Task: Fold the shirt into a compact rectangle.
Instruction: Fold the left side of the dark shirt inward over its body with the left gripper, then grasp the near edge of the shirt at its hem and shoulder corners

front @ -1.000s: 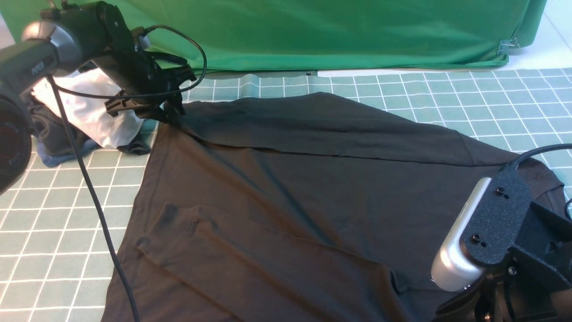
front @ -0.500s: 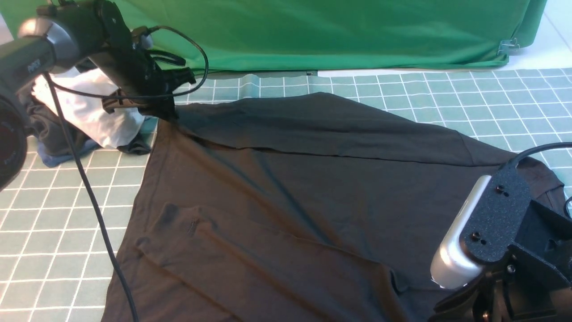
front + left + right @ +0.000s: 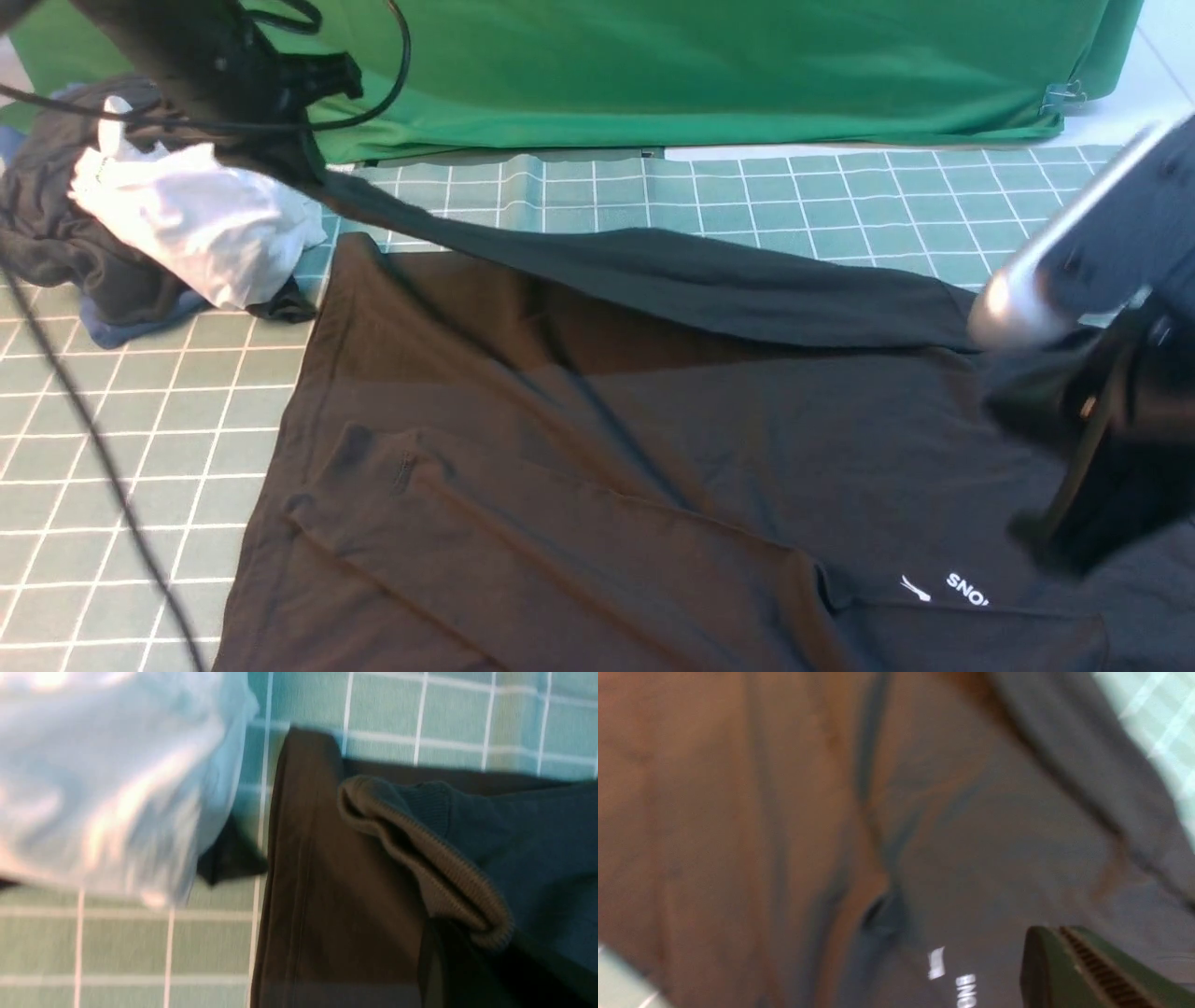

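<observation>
The black shirt (image 3: 597, 467) lies spread on the green grid mat, its white chest print (image 3: 948, 588) showing near the front right. My left gripper (image 3: 299, 163), raised at the back left, is shut on the ribbed sleeve cuff (image 3: 420, 858). The sleeve (image 3: 653, 275) stretches taut from it to the shoulder at the right. In the front view my right arm (image 3: 1074, 280) hangs blurred above the shirt's right side. Its gripper (image 3: 1045, 947) is shut, green pads together, and no cloth shows between them. The print (image 3: 966, 989) lies below it.
A crumpled white garment (image 3: 196, 215) rests on a dark grey and blue bundle (image 3: 56, 243) at the back left, just beside the raised cuff. Green backdrop cloth (image 3: 700, 65) closes off the far edge. The left arm's cable (image 3: 93, 439) hangs over the mat (image 3: 121, 411).
My left gripper closed on the cuff and rose toward the back left, pulling the sleeve up off the shirt. My right arm lifted up and to the right, uncovering the print.
</observation>
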Controlling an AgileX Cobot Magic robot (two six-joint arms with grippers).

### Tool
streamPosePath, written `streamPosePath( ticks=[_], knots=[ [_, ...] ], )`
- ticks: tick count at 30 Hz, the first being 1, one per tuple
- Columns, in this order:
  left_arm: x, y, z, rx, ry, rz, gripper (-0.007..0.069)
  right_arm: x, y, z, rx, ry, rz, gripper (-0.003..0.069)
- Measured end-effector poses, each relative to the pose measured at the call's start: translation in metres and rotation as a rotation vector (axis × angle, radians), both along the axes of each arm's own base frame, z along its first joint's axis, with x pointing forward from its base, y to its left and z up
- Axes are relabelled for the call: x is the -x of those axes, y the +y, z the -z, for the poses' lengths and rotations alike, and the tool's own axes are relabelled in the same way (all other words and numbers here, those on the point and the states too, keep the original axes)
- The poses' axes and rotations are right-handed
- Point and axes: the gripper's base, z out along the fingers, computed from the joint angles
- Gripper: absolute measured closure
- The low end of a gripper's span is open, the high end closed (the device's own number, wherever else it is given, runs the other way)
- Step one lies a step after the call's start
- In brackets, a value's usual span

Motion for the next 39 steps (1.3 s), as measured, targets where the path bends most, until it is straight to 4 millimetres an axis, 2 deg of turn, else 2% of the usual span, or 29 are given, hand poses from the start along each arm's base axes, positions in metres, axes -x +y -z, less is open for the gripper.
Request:
streamPosePath(
  ticks=[2,4,6,7,9,16,19,25,29,36,39],
  knots=[
    [0.027,0.000,-0.001,-0.001,0.023,-0.005,0.0606,-0.010,-0.011,-0.005,-0.003,-0.020,0.074,0.0641],
    [0.040,0.000,-0.002,0.001,0.027,-0.014,0.0606,-0.014,-0.016,-0.005,0.000,-0.022,0.103,0.0641],
    [0.056,-0.001,0.007,0.004,0.055,-0.026,0.0606,-0.018,-0.021,-0.005,0.004,-0.023,0.135,0.0641],
    [0.074,-0.003,0.015,0.010,0.072,-0.044,0.0606,-0.021,-0.026,-0.005,0.009,-0.025,0.157,0.0641],
    [0.096,-0.008,0.023,0.016,0.090,-0.061,0.0606,-0.022,-0.028,-0.005,0.013,-0.026,0.167,0.0641],
    [0.164,-0.025,0.067,0.022,0.190,-0.098,0.0606,-0.022,-0.022,-0.006,-0.047,-0.025,0.126,0.0643],
    [0.184,-0.026,0.085,0.021,0.244,-0.116,0.0606,-0.021,-0.019,-0.006,-0.075,-0.013,0.104,0.0643],
    [0.205,-0.027,0.109,0.039,0.318,-0.145,0.0583,-0.020,-0.016,-0.007,-0.102,-0.009,0.093,0.0643],
    [0.208,-0.027,0.111,0.030,0.338,-0.113,0.0489,-0.021,-0.016,-0.007,-0.106,-0.011,0.091,0.0640],
    [0.229,-0.025,0.108,-0.013,0.522,-0.041,0.0162,-0.021,-0.016,-0.008,-0.110,-0.017,0.086,0.0640],
    [0.236,-0.024,0.106,-0.021,0.536,-0.033,0.0112,-0.021,-0.015,-0.008,-0.112,-0.017,0.086,0.0640]
  ],
)
